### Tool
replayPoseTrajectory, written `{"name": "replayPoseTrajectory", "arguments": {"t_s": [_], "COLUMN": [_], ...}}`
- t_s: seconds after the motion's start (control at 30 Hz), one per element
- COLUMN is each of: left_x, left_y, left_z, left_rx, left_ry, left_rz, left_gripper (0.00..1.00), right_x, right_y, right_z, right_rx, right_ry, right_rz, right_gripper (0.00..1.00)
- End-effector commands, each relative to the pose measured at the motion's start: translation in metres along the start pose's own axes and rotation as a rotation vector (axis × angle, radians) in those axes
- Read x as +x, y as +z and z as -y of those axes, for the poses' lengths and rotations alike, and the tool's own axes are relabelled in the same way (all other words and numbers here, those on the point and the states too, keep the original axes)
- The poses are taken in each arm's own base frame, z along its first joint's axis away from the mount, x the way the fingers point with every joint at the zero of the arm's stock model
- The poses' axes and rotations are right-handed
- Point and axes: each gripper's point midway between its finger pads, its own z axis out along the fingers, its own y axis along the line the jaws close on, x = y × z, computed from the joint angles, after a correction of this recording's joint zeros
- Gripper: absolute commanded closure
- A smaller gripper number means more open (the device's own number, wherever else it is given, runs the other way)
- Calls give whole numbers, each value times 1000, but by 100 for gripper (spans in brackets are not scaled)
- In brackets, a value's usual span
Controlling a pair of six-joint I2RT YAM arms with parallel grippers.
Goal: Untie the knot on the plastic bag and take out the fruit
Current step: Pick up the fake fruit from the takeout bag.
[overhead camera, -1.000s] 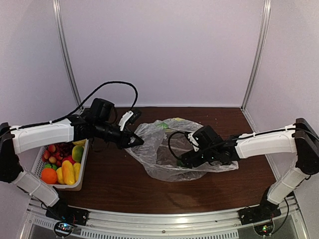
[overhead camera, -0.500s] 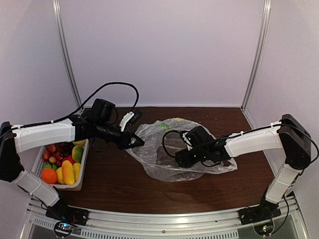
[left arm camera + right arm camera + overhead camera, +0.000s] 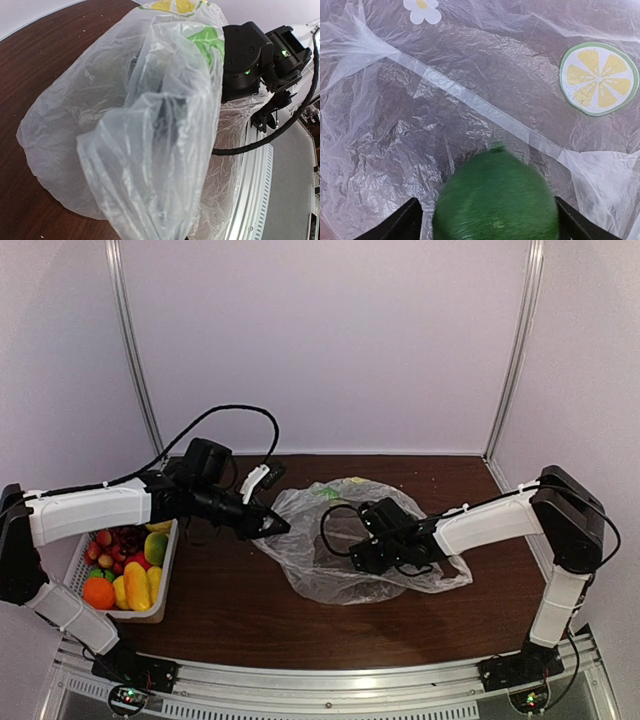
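Observation:
The clear plastic bag (image 3: 300,545) lies crumpled in the middle of the brown table. My left gripper (image 3: 278,526) is shut on the bag's left edge and holds it up; in the left wrist view the bag (image 3: 125,125) hides its fingers. My right gripper (image 3: 356,559) reaches inside the bag. In the right wrist view a green lime (image 3: 495,200) lies between its two fingers (image 3: 409,224), which stand wide on either side, with a thin gap showing on the left. The knot is not in view.
A white slotted basket (image 3: 168,575) stands at the table's left edge. It holds fruit, among it an orange (image 3: 98,592) and a yellow mango (image 3: 136,585). The right arm's black wrist (image 3: 250,50) and its cable show behind the bag.
My right arm has pushed leftward, deeper into the bag, and its elbow has risen. The left arm and the bag edge it holds have stayed put.

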Motion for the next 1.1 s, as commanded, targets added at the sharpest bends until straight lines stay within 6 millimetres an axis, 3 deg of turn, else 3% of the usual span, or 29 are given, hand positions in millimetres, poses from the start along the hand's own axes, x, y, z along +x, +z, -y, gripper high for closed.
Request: {"name": "replayPoseTrajectory", "arguments": {"t_s": [0.0, 0.13, 0.53, 1.07], "left_x": [-10, -9, -10, -10], "left_y": [1, 1, 1, 1], "left_z": [3, 2, -1, -12], "left_rx": [14, 13, -7, -70], "left_ry": [27, 23, 19, 3], "left_rz": [12, 10, 11, 16], "left_gripper": [100, 100, 100, 100], "right_x": [-12, -15, -20, -12], "right_y": [4, 6, -5, -88], "right_z": [-4, -7, -13, -67], "right_rx": [11, 5, -28, -114], "right_ry": [16, 13, -17, -287], "right_rz": [34, 33, 48, 61], "right_gripper": [15, 27, 35, 36]}}
